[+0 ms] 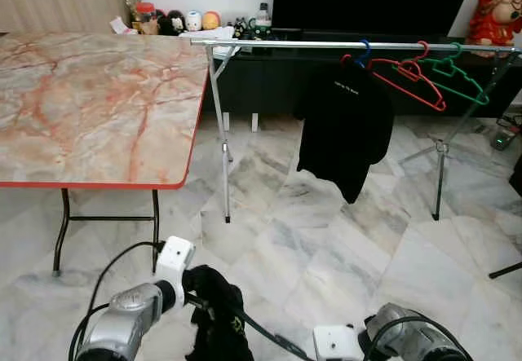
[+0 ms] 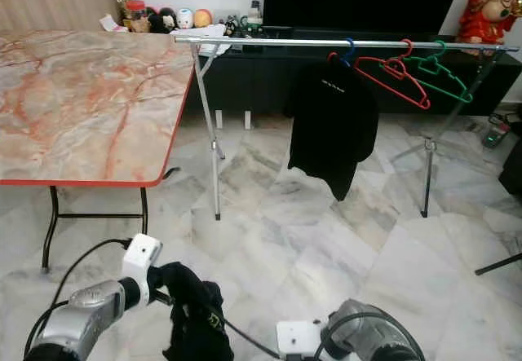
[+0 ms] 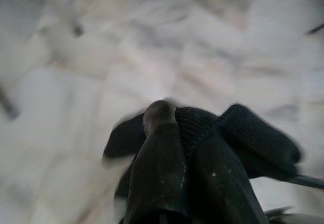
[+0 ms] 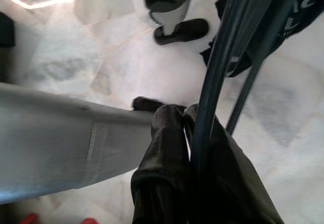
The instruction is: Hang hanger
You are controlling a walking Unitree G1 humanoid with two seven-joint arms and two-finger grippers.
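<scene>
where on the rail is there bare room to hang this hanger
The rail is bare from its left leg to the black shirt. It is crowded further right: shirt, red hanger and green hanger hang close together.

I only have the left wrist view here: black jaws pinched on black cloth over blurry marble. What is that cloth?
Observer: A black garment, bunched low in front of the robot, held by the left gripper.
Operator: Where's the hanger?
Observer: The right gripper is shut on a thin dark hanger that runs toward the garment.
Operator: And the rail?
Observer: The clothes rack stands ahead across the floor, carrying a black shirt, a red hanger and a green hanger.
</scene>
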